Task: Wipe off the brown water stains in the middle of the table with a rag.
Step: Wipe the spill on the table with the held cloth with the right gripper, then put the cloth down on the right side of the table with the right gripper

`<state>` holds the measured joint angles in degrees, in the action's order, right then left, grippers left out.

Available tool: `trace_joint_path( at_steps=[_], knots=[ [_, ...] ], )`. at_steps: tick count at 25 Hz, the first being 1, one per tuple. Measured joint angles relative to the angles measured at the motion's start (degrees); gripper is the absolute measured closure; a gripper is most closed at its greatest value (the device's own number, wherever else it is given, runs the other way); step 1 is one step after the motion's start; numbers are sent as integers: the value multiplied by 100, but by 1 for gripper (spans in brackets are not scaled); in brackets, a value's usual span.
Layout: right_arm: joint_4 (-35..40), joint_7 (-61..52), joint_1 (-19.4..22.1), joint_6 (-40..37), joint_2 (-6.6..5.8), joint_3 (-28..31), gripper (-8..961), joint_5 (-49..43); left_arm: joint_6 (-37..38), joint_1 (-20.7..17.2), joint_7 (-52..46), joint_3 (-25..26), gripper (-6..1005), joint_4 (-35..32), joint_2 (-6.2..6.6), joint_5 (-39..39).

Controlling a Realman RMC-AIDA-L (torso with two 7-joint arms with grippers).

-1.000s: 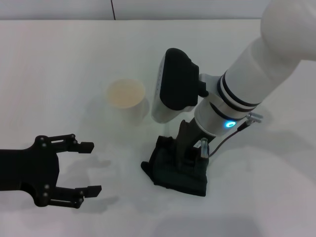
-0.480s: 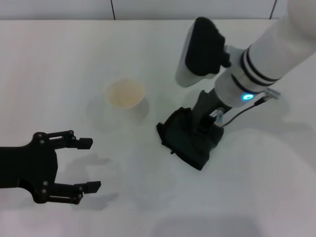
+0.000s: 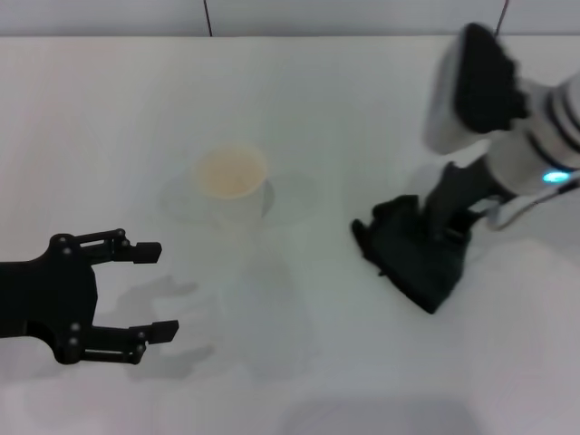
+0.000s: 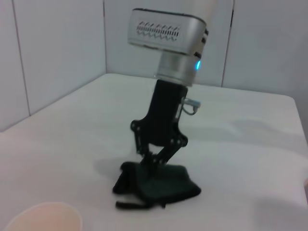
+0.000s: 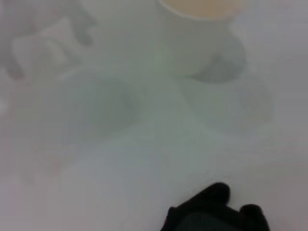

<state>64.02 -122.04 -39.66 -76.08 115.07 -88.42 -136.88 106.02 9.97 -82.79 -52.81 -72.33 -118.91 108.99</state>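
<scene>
Gripping: right gripper (image 3: 444, 237) clenched on one rag (image 3: 417, 258) — 3 o'clock of one cup (image 3: 232, 181).
Left gripper (image 3: 145, 290): spread open, 8 o'clock.

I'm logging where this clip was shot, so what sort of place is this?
Probably a robot test bench in a lab: a plain glossy white table against bare white wall panels, with only a paper cup and a dark rag under the right tool.

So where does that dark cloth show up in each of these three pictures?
Head view: the rag lies right of centre, under the right gripper.
Left wrist view: it sits low in the middle, under that gripper.
Right wrist view: only its dark edge shows at the bottom.
Shared landmark: the paper cup.
</scene>
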Motion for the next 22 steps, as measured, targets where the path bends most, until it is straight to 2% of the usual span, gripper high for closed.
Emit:
trace_joint_path(
  at_steps=[5,17,22],
  knots=[
    [122,609,322,-504,-1,798,864,49,-9,15,-13,0,125,4,-8,-8],
    [155,838,494,-879,1,1323,858,67,-30,49,-51,60,125,13,-9,-74],
    [339,1165,634,-1283,-1,1749,693,339,-40,71,-7,177,125,195,1,-75]
  ],
)
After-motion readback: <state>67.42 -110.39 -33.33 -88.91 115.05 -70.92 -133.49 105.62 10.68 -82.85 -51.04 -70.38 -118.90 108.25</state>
